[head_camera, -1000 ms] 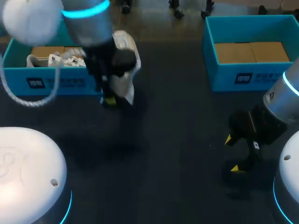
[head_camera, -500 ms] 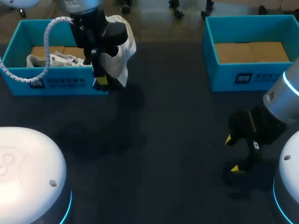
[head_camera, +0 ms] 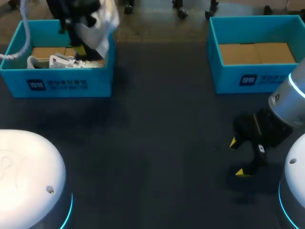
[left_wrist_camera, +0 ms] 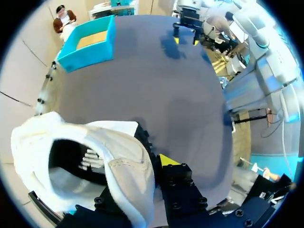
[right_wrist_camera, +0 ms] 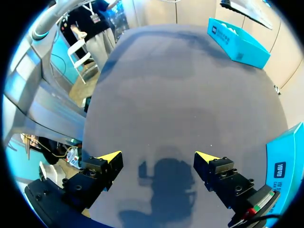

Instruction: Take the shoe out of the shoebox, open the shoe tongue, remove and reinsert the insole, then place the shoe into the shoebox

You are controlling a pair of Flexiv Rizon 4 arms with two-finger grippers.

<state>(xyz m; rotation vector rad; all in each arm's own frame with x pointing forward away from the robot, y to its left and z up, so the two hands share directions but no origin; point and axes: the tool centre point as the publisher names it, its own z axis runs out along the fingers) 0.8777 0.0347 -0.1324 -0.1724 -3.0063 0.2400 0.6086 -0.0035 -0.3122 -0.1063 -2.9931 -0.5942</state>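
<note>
Left end effector [head_camera: 82, 47] is clenched on the side of the white shoe [head_camera: 97, 23] and holds it up in the air over the back right part of the left shoebox [head_camera: 57, 83]. One yellow fingertip [left_wrist_camera: 166, 159] shows just beside the shoe's wall; the other is hidden behind it. There's already a second shoe [head_camera: 61, 61] lying inside that box with its laces showing, right under the held one.

The held shoe hangs tilted, long axis closer to upright than flat, with its mouth turned toward the wrist camera so you look straight down inside. Can't tell toe from heel in the head view.

Right shoebox [head_camera: 215, 57] sits well apart, only its brown cardboard bottom showing. Right end effector [head_camera: 237, 158] hangs released well above bare surface [head_camera: 162, 143], near the right shoebox.
</note>
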